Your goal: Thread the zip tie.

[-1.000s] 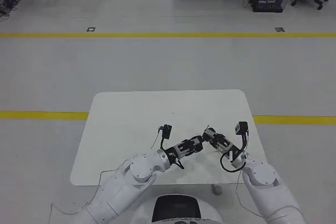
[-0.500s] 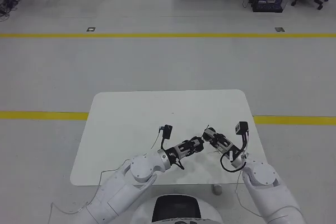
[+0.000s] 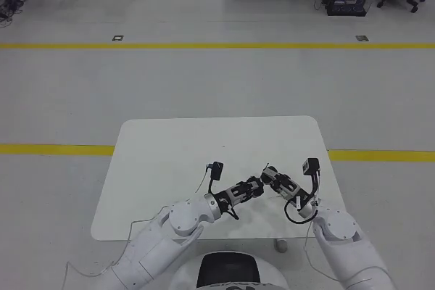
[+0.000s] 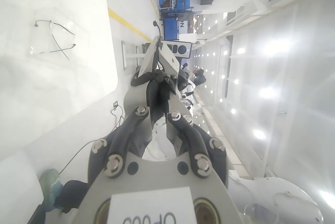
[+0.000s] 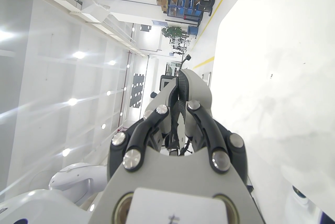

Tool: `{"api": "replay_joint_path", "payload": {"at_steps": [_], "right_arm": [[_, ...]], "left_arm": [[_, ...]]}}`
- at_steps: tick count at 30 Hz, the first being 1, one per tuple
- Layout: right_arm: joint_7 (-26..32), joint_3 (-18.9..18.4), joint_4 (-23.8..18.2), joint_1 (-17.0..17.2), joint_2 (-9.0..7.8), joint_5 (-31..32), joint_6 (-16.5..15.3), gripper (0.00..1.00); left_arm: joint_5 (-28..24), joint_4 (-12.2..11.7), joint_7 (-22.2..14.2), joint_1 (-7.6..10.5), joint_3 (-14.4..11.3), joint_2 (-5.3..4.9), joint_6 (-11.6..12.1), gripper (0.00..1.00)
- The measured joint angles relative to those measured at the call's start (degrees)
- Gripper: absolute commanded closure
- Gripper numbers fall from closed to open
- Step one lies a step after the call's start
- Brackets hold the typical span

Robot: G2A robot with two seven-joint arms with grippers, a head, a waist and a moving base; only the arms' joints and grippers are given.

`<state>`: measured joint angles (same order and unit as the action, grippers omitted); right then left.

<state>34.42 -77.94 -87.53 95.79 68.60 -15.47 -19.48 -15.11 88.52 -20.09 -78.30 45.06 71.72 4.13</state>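
Right where the two claw tips meet, the thin black plastic zip tie [image 3: 267, 167] stands above the near right part of the white rounded surface [image 3: 167, 145]. The left claw [image 3: 257, 184] and the right claw [image 3: 269, 176] are each pressed together on it, and a black end pokes past each. A clear plastic bag [image 4: 52, 36] lies well apart.
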Motion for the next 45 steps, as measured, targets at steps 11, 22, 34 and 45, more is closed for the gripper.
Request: {"api": "replay_joint_path", "payload": {"at_steps": [11, 22, 34, 45], "right_arm": [[-0.1, -1.0, -0.2, 0.3, -0.18, 0.4, 0.0, 0.0], [3.4, -2.6, -0.4, 0.3, -0.57, -0.5, 0.0, 0.0], [8.0, -3.2, 1.8, -1.1, -0.99, -2.3, 1.8, 0.0], [38.9, -3.9, 13.4, -9.1, -2.72, -10.8, 1.8, 0.0]], "left_arm": [[0.4, 1.7, 0.6, -1.39, 2.8, -0.93, -1.5, 1.0], [5.1, 4.4, -8.1, -3.09, 6.6, -3.22, -3.6, 1.0], [4.3, 4.0, -13.6, -2.4, 6.9, -3.71, -4.3, 1.0], [-0.7, 2.4, -35.5, -1.99, 10.5, -6.2, -2.0, 1.0]]}}
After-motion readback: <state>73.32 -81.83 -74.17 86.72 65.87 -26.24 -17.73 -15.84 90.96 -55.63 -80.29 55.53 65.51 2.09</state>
